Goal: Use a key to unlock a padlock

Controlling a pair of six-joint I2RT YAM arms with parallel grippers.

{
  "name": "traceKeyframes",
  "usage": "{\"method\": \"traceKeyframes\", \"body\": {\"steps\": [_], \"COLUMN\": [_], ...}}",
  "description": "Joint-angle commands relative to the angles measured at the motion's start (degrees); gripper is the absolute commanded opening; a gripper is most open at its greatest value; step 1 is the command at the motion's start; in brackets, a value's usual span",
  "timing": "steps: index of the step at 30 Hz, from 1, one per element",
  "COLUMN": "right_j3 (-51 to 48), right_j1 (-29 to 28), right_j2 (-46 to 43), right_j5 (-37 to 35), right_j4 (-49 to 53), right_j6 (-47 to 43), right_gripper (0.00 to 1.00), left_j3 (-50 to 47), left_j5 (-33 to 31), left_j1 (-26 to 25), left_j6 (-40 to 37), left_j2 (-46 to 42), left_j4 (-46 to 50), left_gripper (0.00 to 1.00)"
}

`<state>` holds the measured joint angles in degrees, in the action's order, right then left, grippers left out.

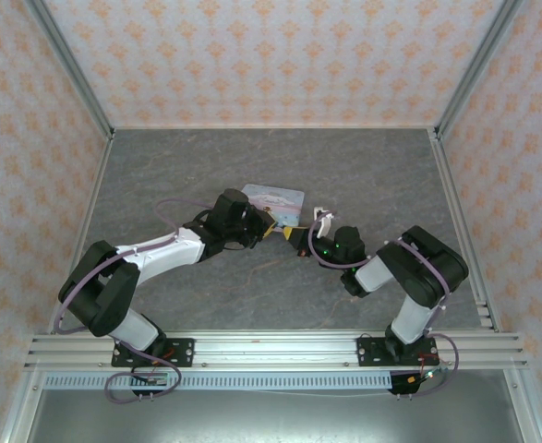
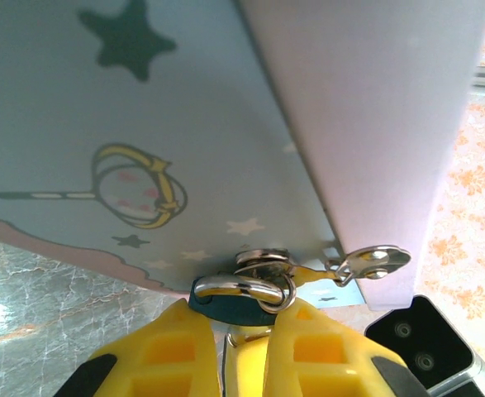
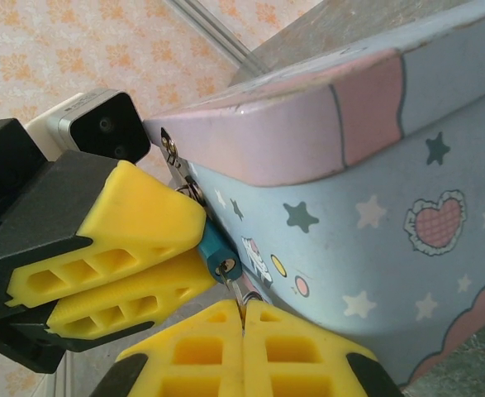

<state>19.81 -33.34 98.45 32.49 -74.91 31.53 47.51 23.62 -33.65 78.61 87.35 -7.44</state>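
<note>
Right wrist view, nearest first: the right gripper [image 3: 244, 310] has its yellow fingers pressed together on the key [image 3: 234, 287], a thin metal sliver. The key's long axis runs straight up from the fingertips to the keyhole in the end face of the padlock [image 3: 219, 255]. Its tip sits at the hole; how deep it goes I cannot tell. The next move probably depends on keeping that axis in line with the lock body while twisting.

The left gripper [image 3: 194, 246] comes in from the side and pinches the teal padlock against the front wall of the pastel tin [image 3: 407, 165]. In the left wrist view, the silver shackle [image 2: 244, 289] passes through the tin's hasp [image 2: 373, 261]. Both arms are equally near, meeting at the tin's front.

Beyond the tin lie the grey marbled tabletop [image 1: 252, 157] and the orange-patterned walls [image 1: 271, 55].
</note>
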Motion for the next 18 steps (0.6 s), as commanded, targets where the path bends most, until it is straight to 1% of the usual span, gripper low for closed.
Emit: {"method": "traceKeyframes", "body": {"steps": [1,10,18], "right_j3": [-0.14,1.90,2.58], "right_j1": [0.03,-0.20,-0.24], "right_j2": [-1.58,1.39,2.75], "right_j5": [-1.02,2.78,3.19], "right_j4": [-1.49,-3.27,-5.15], "right_j6": [-0.90,0.54,1.82], "right_gripper": [0.00,0.00,0.00], "left_j3": [0.29,0.49,0.57], "left_j5": [0.86,1.09,1.38], "left_j1": [-0.37,-0.41,-0.41], "left_j6": [-0.74,-0.48,-0.39], "left_j2": [-2.56,-2.45,-2.45], "left_j4": [-2.16,-2.55,-2.70], "left_gripper": [0.11,0.11,0.11]}}
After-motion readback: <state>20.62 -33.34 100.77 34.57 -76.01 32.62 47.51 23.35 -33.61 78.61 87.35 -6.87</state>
